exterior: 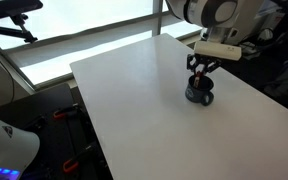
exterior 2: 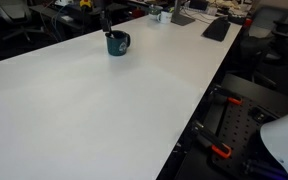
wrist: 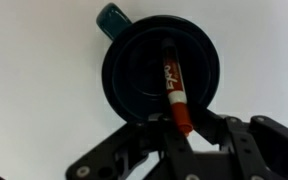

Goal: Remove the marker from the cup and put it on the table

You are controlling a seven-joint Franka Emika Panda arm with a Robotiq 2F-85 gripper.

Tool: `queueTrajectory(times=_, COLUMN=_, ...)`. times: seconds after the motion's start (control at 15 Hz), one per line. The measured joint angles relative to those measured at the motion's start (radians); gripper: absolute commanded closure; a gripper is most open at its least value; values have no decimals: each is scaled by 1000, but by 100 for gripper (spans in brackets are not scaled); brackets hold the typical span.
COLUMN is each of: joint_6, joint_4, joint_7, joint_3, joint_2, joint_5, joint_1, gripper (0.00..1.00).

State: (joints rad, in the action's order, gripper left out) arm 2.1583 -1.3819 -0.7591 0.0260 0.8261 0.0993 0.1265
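Observation:
The cup [exterior: 199, 95] is a squat dark mug standing on the white table [exterior: 134, 100]; it also shows in an exterior view [exterior 2: 117, 43]. In the wrist view I look down into the cup [wrist: 134, 75], with its handle at the upper left. The marker [wrist: 172, 85] leans inside it, a pale label on a red body, with its upper end over the rim. My gripper [wrist: 184, 130] hangs just above the cup [exterior: 200, 68] and its fingers close on the marker's upper end. The marker's lower end is still inside the cup.
The table's edges [exterior 2: 199, 90] run close to black equipment on the floor [exterior 2: 224, 120]. Keyboards and clutter [exterior 2: 216, 28] sit at the table's far end. A window [exterior: 74, 25] lies beyond the table.

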Motion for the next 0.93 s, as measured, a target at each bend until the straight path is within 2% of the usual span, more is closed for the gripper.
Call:
queueTrajectory(times=0.6, joint_6=-25, joint_4=2, joint_7=19, joint_3=22, joint_2=-117, joint_5=4, joint_1=-46, gripper=94)
queueTrajectory(times=0.8, joint_6=-34, joint_4=-48, joint_7=7, joint_3=56, joint_2=-164, joint_5=12, joint_1=-75, gripper=94)
queueTrajectory(times=0.93, joint_6=-2, joint_4=-125, joint_7=0, joint_3=64, joint_2=-196, joint_5=73, joint_1=-112, gripper=94)
